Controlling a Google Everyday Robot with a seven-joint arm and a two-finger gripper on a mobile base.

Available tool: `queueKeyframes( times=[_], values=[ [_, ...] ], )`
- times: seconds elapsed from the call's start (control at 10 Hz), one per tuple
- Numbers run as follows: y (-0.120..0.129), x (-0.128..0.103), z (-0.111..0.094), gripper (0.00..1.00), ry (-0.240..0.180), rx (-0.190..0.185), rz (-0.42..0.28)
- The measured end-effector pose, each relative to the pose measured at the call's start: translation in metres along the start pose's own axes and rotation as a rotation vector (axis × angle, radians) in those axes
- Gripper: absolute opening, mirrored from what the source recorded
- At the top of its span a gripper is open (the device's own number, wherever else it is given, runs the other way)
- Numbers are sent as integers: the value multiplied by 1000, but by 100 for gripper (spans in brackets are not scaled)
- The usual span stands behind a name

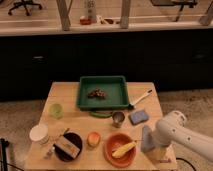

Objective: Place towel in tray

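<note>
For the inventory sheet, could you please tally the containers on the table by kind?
Trays: 1 (green tray)
Bowls: 2 (dark bowl, orange bowl)
Cups: 3 (green cup, white cup, metal cup)
Total: 6
The gripper is low at the table's right front, beside the orange bowl.
</note>
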Motion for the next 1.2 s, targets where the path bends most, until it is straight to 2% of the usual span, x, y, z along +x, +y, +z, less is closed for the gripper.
queueKeyframes(
  times=[1.2],
  values=[
    [2,3,2,77,-4,-18,0]
  ],
)
